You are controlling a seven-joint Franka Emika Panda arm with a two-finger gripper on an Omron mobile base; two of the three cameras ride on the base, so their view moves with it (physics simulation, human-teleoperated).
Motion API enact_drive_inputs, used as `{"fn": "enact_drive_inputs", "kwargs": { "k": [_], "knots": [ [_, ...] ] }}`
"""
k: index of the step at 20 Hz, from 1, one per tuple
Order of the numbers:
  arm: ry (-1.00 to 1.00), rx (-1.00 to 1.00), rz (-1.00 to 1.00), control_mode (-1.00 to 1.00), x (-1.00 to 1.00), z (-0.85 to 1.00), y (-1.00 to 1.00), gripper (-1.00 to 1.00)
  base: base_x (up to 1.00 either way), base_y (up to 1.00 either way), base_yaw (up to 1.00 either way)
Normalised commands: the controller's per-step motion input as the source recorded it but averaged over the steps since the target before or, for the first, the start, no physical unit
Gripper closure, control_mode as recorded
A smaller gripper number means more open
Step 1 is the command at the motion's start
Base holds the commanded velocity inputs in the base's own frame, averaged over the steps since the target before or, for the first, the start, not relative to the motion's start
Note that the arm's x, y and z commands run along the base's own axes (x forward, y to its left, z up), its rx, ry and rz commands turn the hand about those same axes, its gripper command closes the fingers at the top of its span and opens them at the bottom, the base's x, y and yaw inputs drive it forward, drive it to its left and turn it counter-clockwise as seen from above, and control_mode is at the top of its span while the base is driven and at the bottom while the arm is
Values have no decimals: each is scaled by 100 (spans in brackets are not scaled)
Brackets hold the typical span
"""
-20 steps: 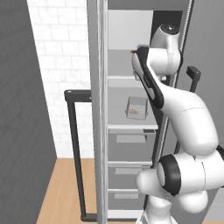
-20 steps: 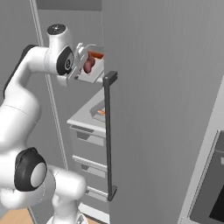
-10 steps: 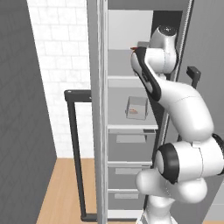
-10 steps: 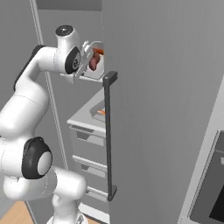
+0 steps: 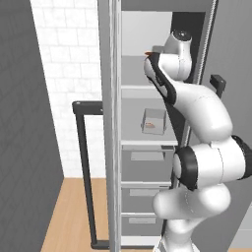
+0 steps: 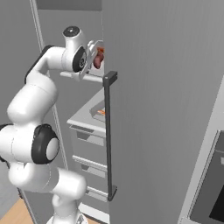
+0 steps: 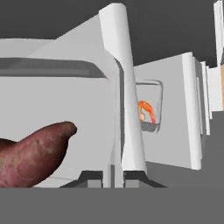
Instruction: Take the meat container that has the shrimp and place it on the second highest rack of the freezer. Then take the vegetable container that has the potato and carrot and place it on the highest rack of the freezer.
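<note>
Hand view: jaws clamp the rim of the vegetable container (image 7: 120, 83), the potato (image 7: 33, 155) lying inside it. Meat container (image 5: 154, 120) with the shrimp (image 7: 148, 111) sits on a freezer (image 5: 138, 142) rack below. Gripper (image 6: 93, 56) is at the upper rack.

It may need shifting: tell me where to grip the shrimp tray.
Pinch the front wall of the meat container, entering by the open front of the freezer, probably: it lies flat, its walls stand thin and upright, and the shelf above blocks a top approach.
</note>
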Motion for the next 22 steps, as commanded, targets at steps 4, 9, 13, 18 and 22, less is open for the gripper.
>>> {"fn": "enact_drive_inputs", "kwargs": {
  "k": [4, 9, 13, 18, 22],
  "knots": [
    [0, 0, 0, -100, 35, -16, 0, 100, 0, 0, 0],
    [0, 0, 0, -100, 32, -21, 0, 100, 0, 0, 0],
    [0, 0, 0, -100, 39, -12, 0, 100, 0, 0, 0],
    [-2, 0, 0, -100, 27, -6, 0, 100, 0, 0, 0],
    [0, 0, 0, -100, 0, 0, 0, 100, 0, 0, 0]
  ]
}}
